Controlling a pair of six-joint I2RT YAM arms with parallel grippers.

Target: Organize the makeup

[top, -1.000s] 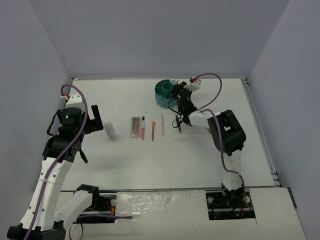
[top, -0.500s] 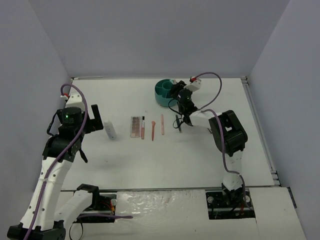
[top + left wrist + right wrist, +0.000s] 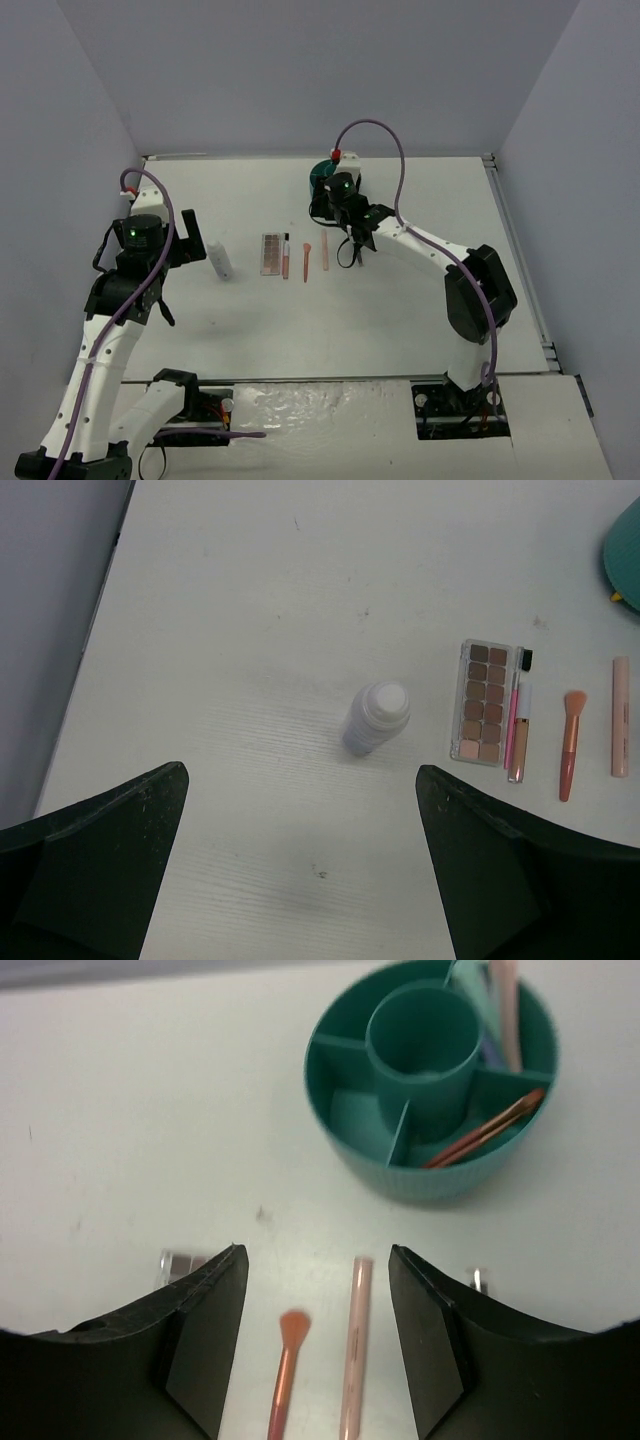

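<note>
**R arm: centre on ONE stick before closing**

R gripper [image 3: 315, 1360]: jaws parted moderately wide, nothing in them. It hovers above the table [image 3: 120, 1110], and its fingers [image 3: 205, 1345] frame two items lying flat below. In the wrist view the pale pink stick [image 3: 353, 1345] sits nearer the right-side finger and the orange brush [image 3: 285, 1370] nearer the left-side one. Both run lengthwise away from the cam, so the jaws would close across the thin side. Orientation looks good, prob no wrist roll needed.

Problem: the gap spans both items. Closing here would likely pinch two at once or flick one away. Better to shift sideways till one stick is dead centre w/ the other outside a finger. Then drop straight down, tips near the table, and close slow. Thin + flat = slippy, so grab mid-length to stop it tipping in transit.

Likely destination: the teal cup [image 3: 440, 1175], just beyond the stick ends. It holds orange sticks [image 3: 485, 1132] in one outer compartment and green and pink sticks [image 3: 480, 990] at the far rim.

L gripper [image 3: 300, 880]: fully wide, empty, high over the white bottle [image 3: 377, 718]. The palette [image 3: 482, 702] and thin pink stick [image 3: 514, 715] lie just beside each other, R of the bottle, not yet sorted.
</note>
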